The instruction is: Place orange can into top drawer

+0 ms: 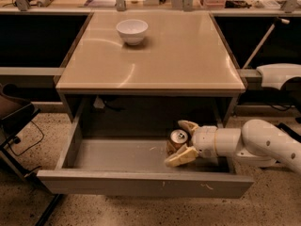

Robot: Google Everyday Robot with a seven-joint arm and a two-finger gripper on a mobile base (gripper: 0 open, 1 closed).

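Observation:
The orange can (177, 141) stands upright on the grey floor of the open top drawer (117, 155), at its right side, silver top showing. My gripper (183, 141) reaches in from the right at the end of the white arm (263, 142). Its fingers are spread, one behind the can (188, 125) and one in front of it (180, 157), with the can between them. The drawer's front panel (141, 184) is pulled out towards the camera.
A white bowl (132, 30) sits at the back of the tan table top (155, 60). A dark chair (14, 117) stands at the left. The drawer's left and middle floor holds nothing. Shelves with clutter run along the back.

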